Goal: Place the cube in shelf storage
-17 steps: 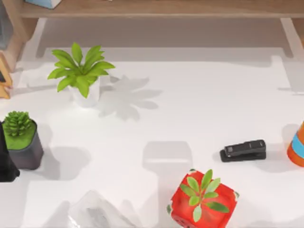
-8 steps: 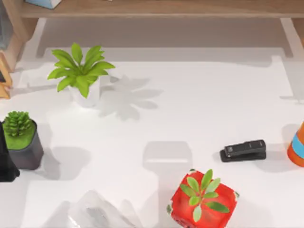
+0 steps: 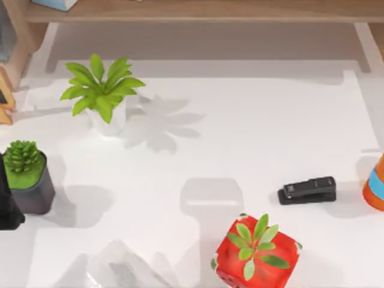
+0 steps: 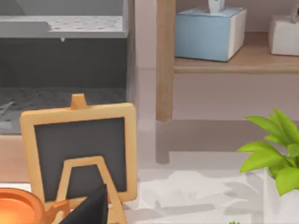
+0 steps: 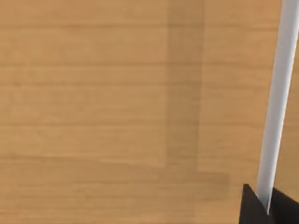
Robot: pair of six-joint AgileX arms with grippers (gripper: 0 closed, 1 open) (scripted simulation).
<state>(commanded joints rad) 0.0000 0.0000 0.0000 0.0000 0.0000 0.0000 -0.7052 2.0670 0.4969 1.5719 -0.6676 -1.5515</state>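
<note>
Where the cube lies cannot be told from these views; the shelf storage runs along the 12 o'clock edge of the top view, its light-brown board cropped by the frame; a pale upright comes down from it at 1 o'clock and a wooden upright at 11 o'clock.

Hidden or cut off:
- A blue tissue box on the board at 11 o'clock is cropped to a corner; the left wrist view shows a white box near it on the same board, also cut off.
- The left arm is a black mass at the 9 o'clock edge, just beside a dark pot of succulent.
- A dark wedge, taken for the left gripper, overlaps a chalkboard easel; spread or pressed together, I cannot tell.
- The right gripper is a dark corner against close wood grain, beside a white bar; its state likewise cannot be told, nor which board this is.
- An orange-and-blue object at 3 o'clock is cut off; a clear faceted object at 7 o'clock is hard to make out.
- An orange dish by the easel is partly out of frame.

Surface and room:
- The desk is white and shadowed.
- It carries a leafy plant in a white pot at 10 o'clock, a black stapler at 4 o'clock, and a red planter at 5 o'clock, cropped.
- A grey perforated rack stands behind the easel.
</note>
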